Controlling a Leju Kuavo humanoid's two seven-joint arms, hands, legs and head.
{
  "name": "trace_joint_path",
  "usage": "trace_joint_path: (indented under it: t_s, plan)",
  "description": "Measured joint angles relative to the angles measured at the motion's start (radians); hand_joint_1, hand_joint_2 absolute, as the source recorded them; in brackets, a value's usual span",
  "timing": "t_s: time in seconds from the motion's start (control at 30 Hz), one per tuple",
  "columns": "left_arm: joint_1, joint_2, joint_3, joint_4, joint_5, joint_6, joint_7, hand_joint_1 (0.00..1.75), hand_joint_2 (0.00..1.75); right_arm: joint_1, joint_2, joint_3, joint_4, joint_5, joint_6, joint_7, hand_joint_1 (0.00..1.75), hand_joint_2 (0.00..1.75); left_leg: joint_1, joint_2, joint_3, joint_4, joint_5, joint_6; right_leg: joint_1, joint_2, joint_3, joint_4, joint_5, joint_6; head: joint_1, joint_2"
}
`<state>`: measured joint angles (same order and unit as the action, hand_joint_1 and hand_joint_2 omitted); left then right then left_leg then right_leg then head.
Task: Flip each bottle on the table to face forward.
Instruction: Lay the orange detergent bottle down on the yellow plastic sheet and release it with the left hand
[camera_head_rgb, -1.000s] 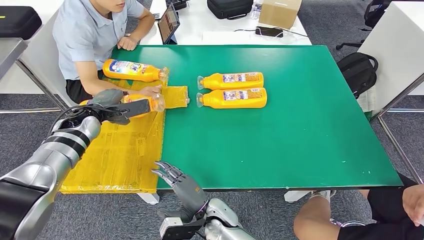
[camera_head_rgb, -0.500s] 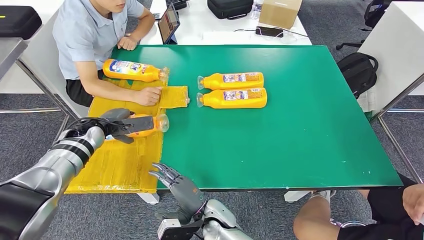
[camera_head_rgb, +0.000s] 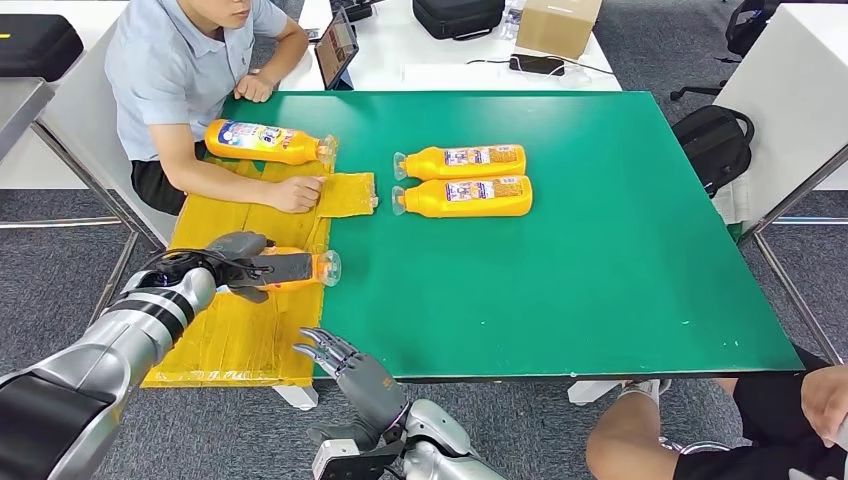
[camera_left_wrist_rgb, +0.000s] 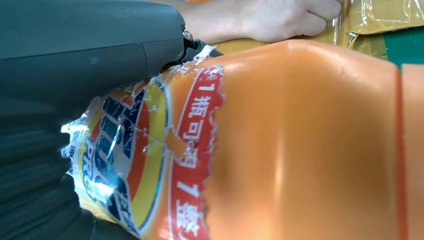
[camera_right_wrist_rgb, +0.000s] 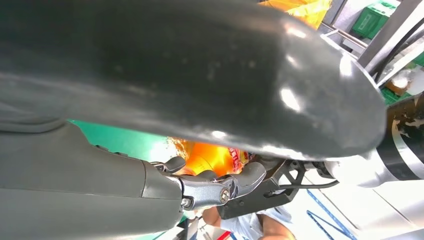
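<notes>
The orange bottle (camera_head_rgb: 290, 268) lies on its side in the left robot hand (camera_head_rgb: 238, 263), fingers wrapped round its body, its clear cap end pointing right toward the green tabletop (camera_head_rgb: 600, 250). It sits just above the yellow mat (camera_head_rgb: 230, 330) on the near-left part of the tabletop, and I'd guess it is held this way so it can be rolled label-forward; the left wrist view shows a torn label (camera_left_wrist_rgb: 145, 155) against the palm. Two bottles (camera_head_rgb: 462, 178) lie side by side further right, touching, caps pointing left. Another bottle (camera_head_rgb: 265, 141) rests at the far left beside a seated person, whose hand (camera_head_rgb: 295, 192) lies on the mat. The right robot hand (camera_head_rgb: 350, 365) hovers above the near edge, fingers spread, holding nothing.
</notes>
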<state>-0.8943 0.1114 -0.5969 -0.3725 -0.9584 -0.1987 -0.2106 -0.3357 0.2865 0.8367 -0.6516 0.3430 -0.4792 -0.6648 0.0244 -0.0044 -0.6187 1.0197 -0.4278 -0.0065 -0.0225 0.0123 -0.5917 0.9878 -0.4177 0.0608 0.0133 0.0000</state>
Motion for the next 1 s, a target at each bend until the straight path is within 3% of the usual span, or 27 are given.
trace_joint_path:
  t_s: [0.1,0.43,0.63,0.8,1.0]
  plan:
    - [0.006,0.0,0.0,0.001,0.033,-0.011,-0.013,0.01,1.75,-0.001,0.0,0.005,0.0,-0.004,-0.001,0.0,0.0,0.0,0.0,0.0,0.0,0.0,0.0,0.0,0.0,0.0,0.0,0.0,0.0,0.0,0.0,0.0]
    - [0.029,0.007,0.085,-0.012,0.252,-0.152,-0.146,0.0,1.75,-0.006,0.0,0.028,0.0,-0.025,-0.003,0.0,0.0,0.0,0.0,-0.001,0.001,0.0,0.0,0.0,0.0,-0.001,0.002,0.001,0.0,0.0,0.0,0.0]
    - [0.1,0.03,0.167,-0.102,0.544,-0.372,-0.261,0.0,1.75,-0.017,-0.002,0.063,0.0,-0.061,-0.006,0.0,0.0,0.0,0.0,0.0,0.002,0.0,0.0,0.0,0.0,0.0,0.002,0.001,0.0,0.0,0.0,0.0]
    - [0.25,0.02,0.22,-0.336,0.787,-0.306,-0.296,0.0,1.75,-0.021,-0.009,0.082,0.0,-0.066,-0.02,0.0,0.0,0.0,0.0,0.0,0.001,0.0,0.0,0.0,-0.001,0.0,0.0,0.001,0.0,0.0,0.0,0.0]
    - [0.387,-0.054,0.309,-0.629,0.999,-0.177,-0.277,0.0,1.75,-0.016,-0.025,0.085,-0.035,-0.051,-0.075,0.0,0.0,0.0,-0.001,0.0,-0.001,0.0,0.0,0.0,-0.001,0.0,-0.001,0.0,0.0,0.0,0.0,0.0]
